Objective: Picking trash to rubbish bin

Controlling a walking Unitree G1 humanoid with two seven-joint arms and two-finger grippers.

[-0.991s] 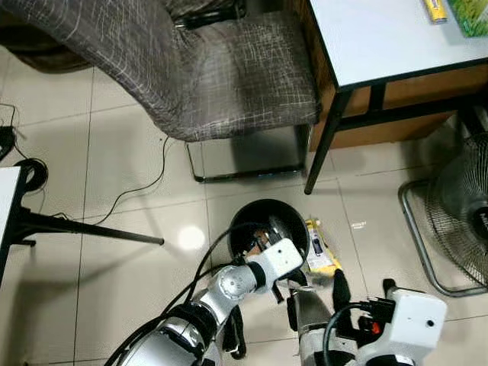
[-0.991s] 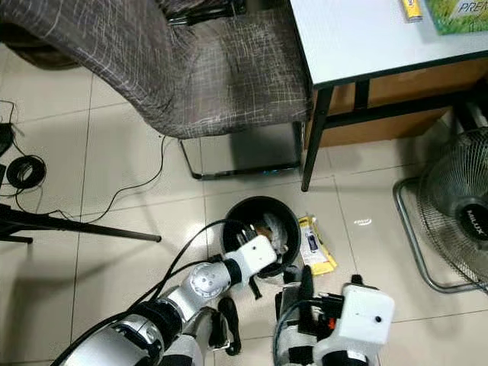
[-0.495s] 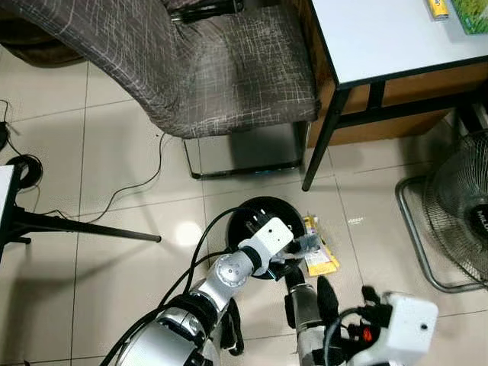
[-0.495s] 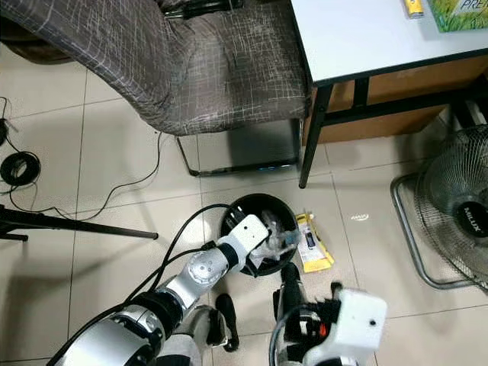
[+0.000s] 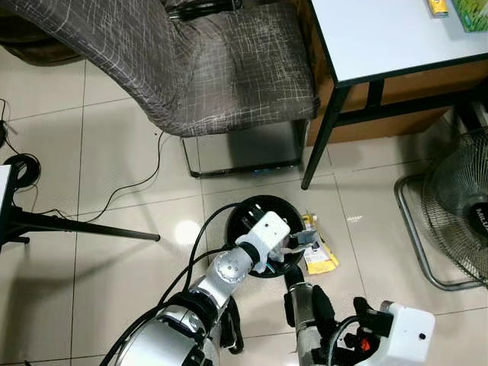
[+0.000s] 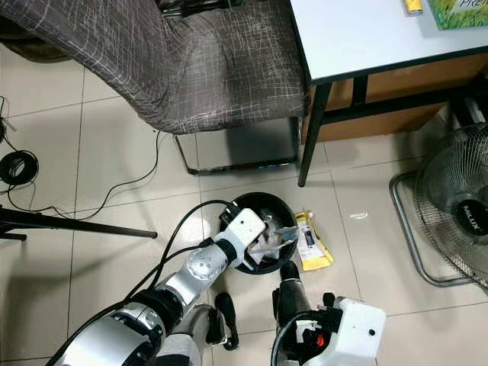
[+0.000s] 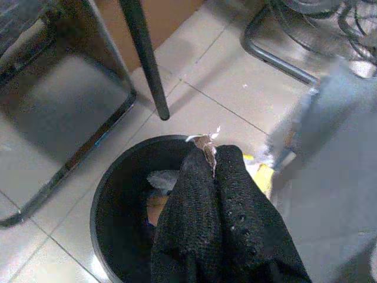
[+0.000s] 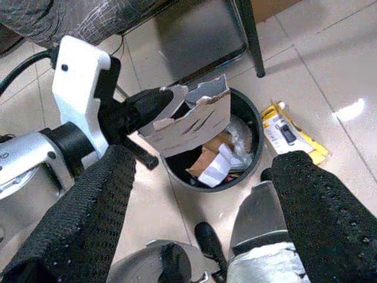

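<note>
Left eye view shows, at the far left, a coiled black cable on the pale tiled floor; beside it a grey woven chair stands ahead of the robot; below the chair a round black rubbish bin sits on the tiles, already holding crumpled paper and brown scraps. The left gripper hangs over the bin's rim, its two black fingers pinched together on a torn piece of grey cardboard, which hangs above the bin's opening. Just right of the bin a yellow packet lies flat on the floor, its print too small to read. The right gripper is low, near the robot's body, its fingers spread wide and holding nothing. Further right a white-topped table stands on black legs; at the far right a floor fan bears a hub badge that seems to read "MILUX".
</note>
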